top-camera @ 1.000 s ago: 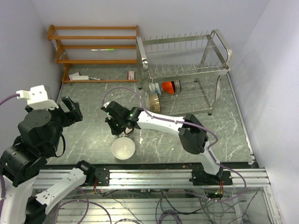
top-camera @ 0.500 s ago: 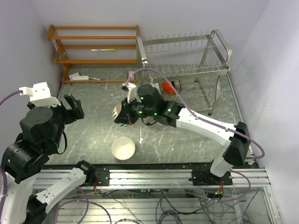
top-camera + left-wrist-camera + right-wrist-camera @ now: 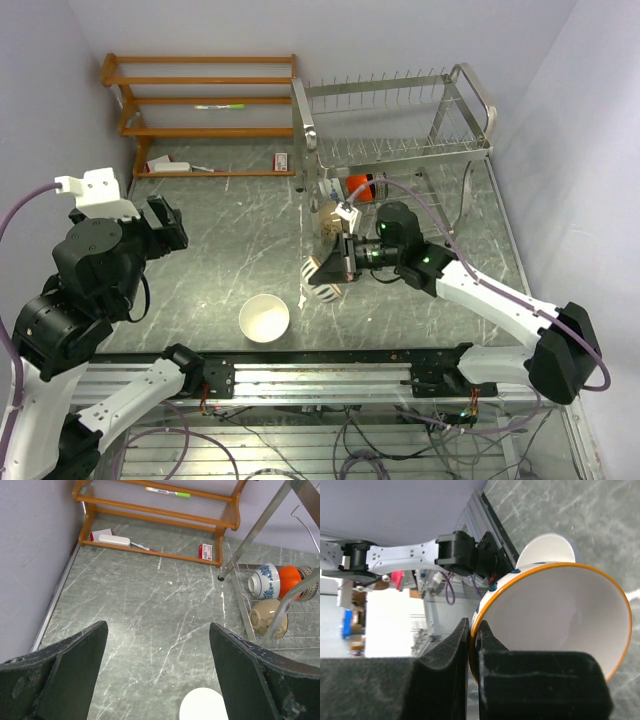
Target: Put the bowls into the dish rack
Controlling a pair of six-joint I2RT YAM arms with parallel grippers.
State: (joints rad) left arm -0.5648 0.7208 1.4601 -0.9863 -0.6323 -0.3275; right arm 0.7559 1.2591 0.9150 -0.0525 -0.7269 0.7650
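The right claw [image 3: 335, 266] [image 3: 474, 630] was closed on the rim of a spotted bowl [image 3: 322, 283] [image 3: 560, 615], one finger inside the rim and one outside; this bowl was white inside with an orange edge and dark dots on its outer wall; it was held tilted, above the tabletop [image 3: 220, 220], in front of the dish rack [image 3: 400, 150] near the rack's left end, and not touching the rack.

A white bowl [image 3: 264, 318] [image 3: 202, 706] [image 3: 547, 547] stood upright on the tabletop, further in front of the dish rack than the spotted bowl and somewhat more to the left; the two bowls were apart.

In the lower tier of the dish rack [image 3: 265, 520], at its left end, lay four bowls; the blue-and-white bowl [image 3: 264, 580] was just beside the orange bowl [image 3: 360, 187] [image 3: 290, 577], and the tan bowl [image 3: 328, 216] [image 3: 267, 617] lay in front of them, near the rack's front edge; the upper tier held only its rows of prongs.

The left claw [image 3: 165, 228] [image 3: 157, 627] was wide open and gripped nothing; it hung above the tabletop [image 3: 150, 605], well to the left of the dish rack; its fingers [image 3: 65, 675] pointed toward the rack's side of the tabletop.

The wooden shelf [image 3: 200, 100] [image 3: 160, 510] stood directly to the left of the dish rack, against the back wall.
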